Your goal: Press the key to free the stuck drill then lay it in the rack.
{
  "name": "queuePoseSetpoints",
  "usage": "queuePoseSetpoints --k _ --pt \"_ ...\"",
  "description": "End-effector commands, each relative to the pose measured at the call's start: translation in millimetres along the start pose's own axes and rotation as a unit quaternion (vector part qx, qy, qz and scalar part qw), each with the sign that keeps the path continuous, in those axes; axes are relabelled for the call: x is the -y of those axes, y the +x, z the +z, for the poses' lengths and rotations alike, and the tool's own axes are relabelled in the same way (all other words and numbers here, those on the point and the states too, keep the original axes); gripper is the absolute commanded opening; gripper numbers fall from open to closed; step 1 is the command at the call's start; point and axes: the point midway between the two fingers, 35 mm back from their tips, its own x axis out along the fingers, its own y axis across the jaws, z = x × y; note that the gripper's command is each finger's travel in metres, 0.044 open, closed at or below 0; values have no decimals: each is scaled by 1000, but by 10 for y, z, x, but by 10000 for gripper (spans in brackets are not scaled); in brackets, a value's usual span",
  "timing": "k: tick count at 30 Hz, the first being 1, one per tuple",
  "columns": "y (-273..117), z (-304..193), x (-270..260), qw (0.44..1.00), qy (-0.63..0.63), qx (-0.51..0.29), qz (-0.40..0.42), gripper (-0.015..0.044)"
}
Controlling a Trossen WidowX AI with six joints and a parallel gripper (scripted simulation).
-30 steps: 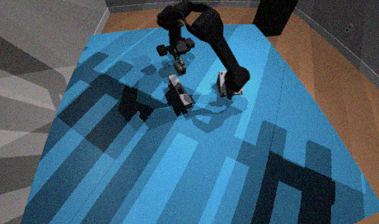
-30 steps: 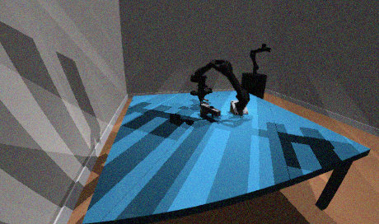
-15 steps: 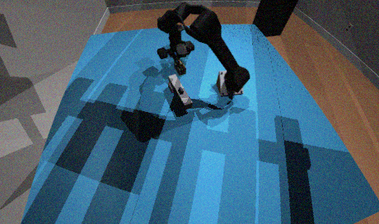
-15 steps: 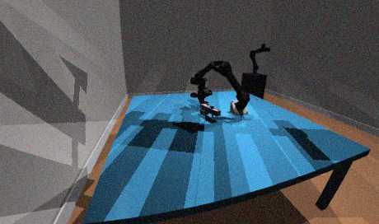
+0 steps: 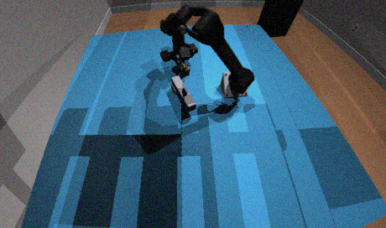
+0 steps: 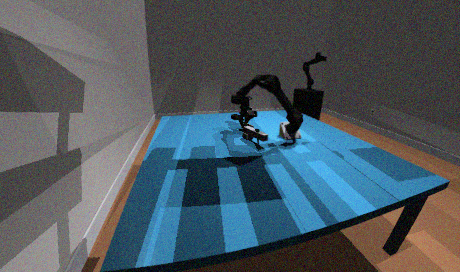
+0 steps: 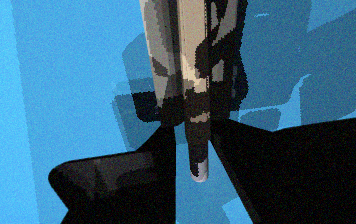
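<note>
At ten o'clock in the top view, a grey wall (image 5: 46,33) (image 6: 107,59) stands beyond the blue tabletop (image 5: 218,196) (image 6: 195,244). A broad dark shadow falls across the tabletop towards seven and eight o'clock.

Between eleven and twelve, the gripper (image 5: 183,70) (image 6: 245,126) (image 7: 188,119) points down at the far end of a pale-topped, grooved rack (image 5: 183,93) (image 6: 255,133) (image 7: 162,55). Its fingers are slightly spread. In the wrist view, a slim drill (image 7: 197,117) runs from twelve o'clock down between them, along the rack; its light tip shows just below centre. A strip of blue separates it from the left-hand finger in that view, while its other side lies close to the right-hand finger. Whether the drill rests fully in the rack, I cannot tell.

The black arm (image 5: 210,26) (image 6: 270,82) arches over, coming down at two o'clock beside a pale angular block (image 5: 226,85) (image 6: 284,131), partly hidden behind it. The key cannot be made out.

Between one and two o'clock, a dark cabinet (image 5: 282,11) (image 6: 308,102) stands beyond the table; the exterior view shows a small black arm-like figure (image 6: 310,76) on top.
</note>
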Motion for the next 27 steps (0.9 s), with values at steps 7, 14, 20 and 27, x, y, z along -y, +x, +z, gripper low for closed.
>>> queuePoseSetpoints --k 7,14,20,27 --pt "-3 0 2 1000 0 0 0 367" --pt "-248 10 -5 1000 2 0 0 440" --pt "-521 6 -10 1000 2 0 0 440" --pt "-805 -6 -6 1000 2 -1 0 440"
